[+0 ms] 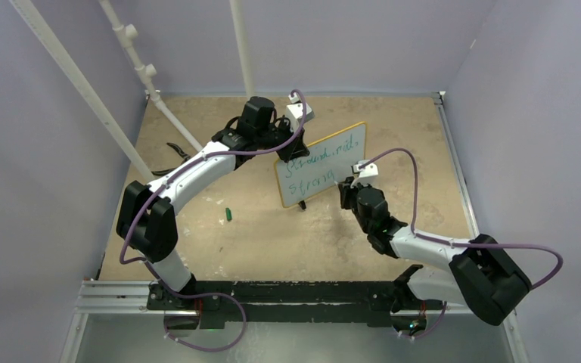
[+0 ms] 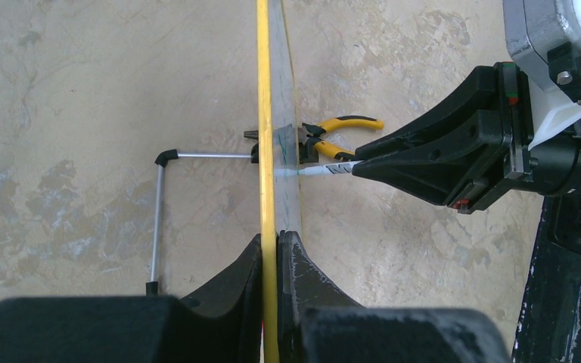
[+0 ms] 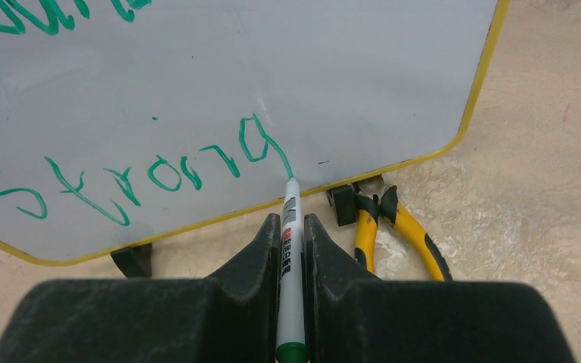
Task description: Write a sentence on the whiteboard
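The whiteboard (image 1: 350,144) stands upright mid-table, yellow-framed, on black feet. My left gripper (image 1: 290,141) is shut on its top edge; the left wrist view shows the board edge-on (image 2: 266,113) between my fingertips (image 2: 276,240). The sentence (image 1: 312,184) is green handwriting in two lines; the lower line reads "strong" (image 3: 121,181). My right gripper (image 1: 346,190) is shut on a green marker (image 3: 290,249), its jaws (image 3: 292,223) low in front of the board. The marker tip touches the board at the tail of the "g", near the bottom frame. The marker also shows in the left wrist view (image 2: 330,169).
Yellow-handled pliers (image 3: 397,227) lie on the table by the board's right foot and show in the left wrist view (image 2: 342,125). A small green cap (image 1: 228,215) lies left of the board. White poles (image 1: 140,68) rise at back left. A wire stand (image 2: 156,219) sits behind the board.
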`<state>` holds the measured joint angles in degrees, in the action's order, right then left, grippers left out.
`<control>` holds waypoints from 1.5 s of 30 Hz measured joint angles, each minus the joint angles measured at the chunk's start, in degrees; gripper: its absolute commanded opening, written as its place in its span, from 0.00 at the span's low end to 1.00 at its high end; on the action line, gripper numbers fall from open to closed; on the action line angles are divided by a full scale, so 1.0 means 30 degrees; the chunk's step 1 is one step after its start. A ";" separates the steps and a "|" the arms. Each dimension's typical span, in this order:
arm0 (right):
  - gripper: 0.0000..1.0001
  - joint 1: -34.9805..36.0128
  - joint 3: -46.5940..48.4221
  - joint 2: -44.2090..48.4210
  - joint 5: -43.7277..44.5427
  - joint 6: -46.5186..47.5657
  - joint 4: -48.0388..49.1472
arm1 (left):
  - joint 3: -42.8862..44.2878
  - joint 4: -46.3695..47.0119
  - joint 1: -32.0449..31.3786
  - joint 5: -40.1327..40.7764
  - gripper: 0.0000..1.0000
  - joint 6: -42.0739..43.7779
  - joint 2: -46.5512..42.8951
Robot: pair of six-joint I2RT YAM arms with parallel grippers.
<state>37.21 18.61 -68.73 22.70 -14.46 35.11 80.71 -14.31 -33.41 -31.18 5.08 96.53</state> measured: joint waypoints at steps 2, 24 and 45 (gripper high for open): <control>0.00 -0.0015 0.0007 0.0036 -0.0109 0.0022 -0.0015 | 0.0000 0.0007 0.0000 0.0000 0.00 0.0007 0.0000; 0.00 -0.0029 -0.1217 0.2878 -0.4371 0.0357 0.2157 | -0.0124 0.0182 -0.0007 -0.0044 0.00 0.0007 -0.0036; 0.00 0.0007 -0.1209 0.2033 -0.3912 0.0372 0.2178 | -0.0160 0.0262 -0.0007 -0.0051 0.00 0.0000 -0.0036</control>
<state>37.23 14.98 -62.63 10.96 -13.34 41.65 80.23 -13.52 -33.43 -31.33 5.08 96.42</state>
